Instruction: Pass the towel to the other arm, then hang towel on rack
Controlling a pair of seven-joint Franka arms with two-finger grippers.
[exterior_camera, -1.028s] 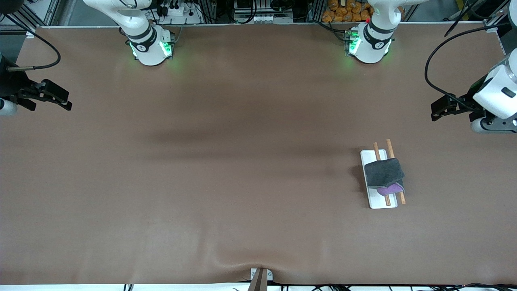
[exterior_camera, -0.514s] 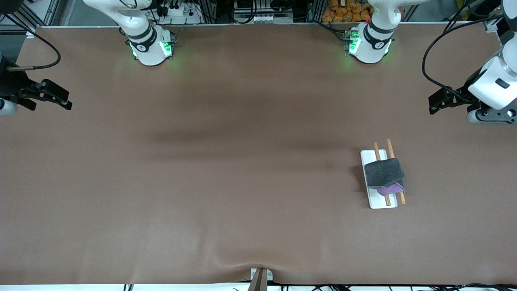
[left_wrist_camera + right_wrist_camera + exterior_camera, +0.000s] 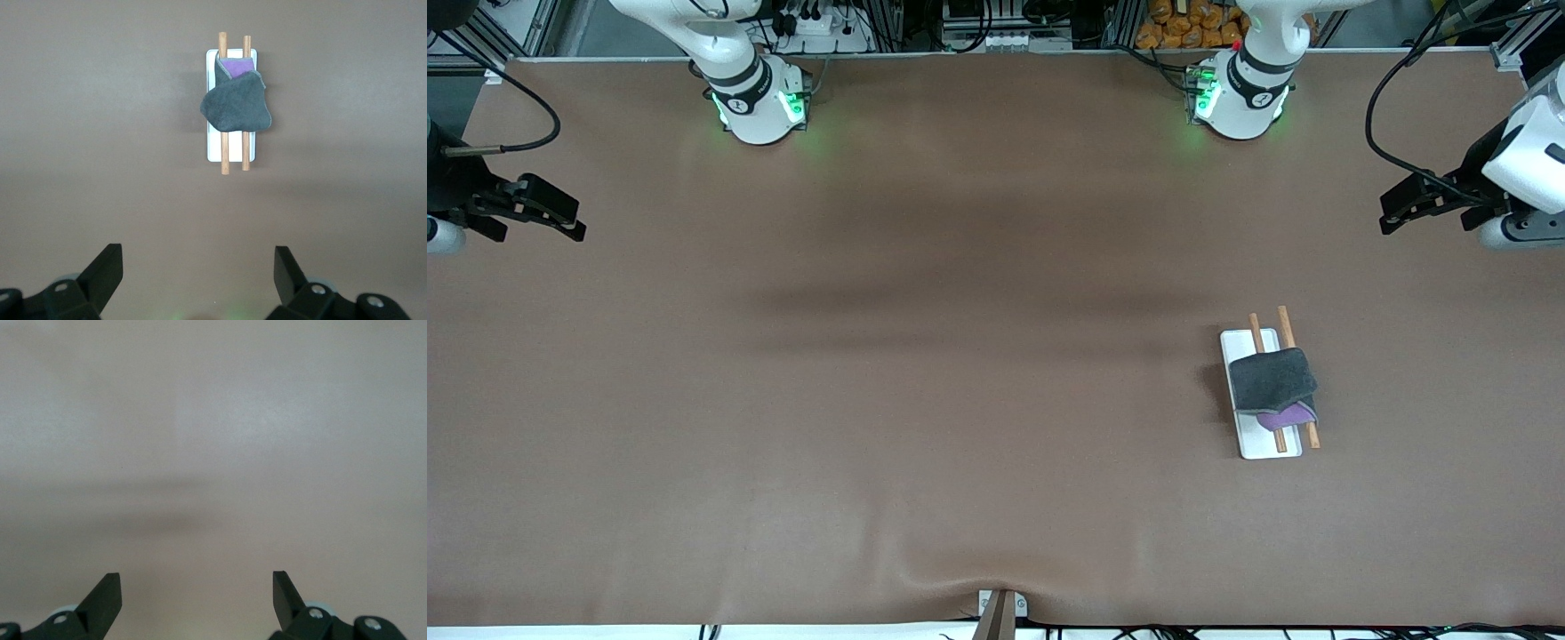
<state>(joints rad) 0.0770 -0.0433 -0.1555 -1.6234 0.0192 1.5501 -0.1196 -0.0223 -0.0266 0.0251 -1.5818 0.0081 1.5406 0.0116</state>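
Towel [image 3: 1272, 380] lay draped over rack [image 3: 1261, 449]; hanging judged done; left claw [image 3: 1400, 209] and right claw [image 3: 560, 220] hung wide and empty over table [image 3: 960, 356] ends; nothing further required.

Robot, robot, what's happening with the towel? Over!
Left pincer open, up over its table end. Right pincer open, waiting at its end. Towel draped across rack rods. Nothing in the way.

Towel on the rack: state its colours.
Dark grey towel with a purple patch at one end; clearest in the left wrist view.
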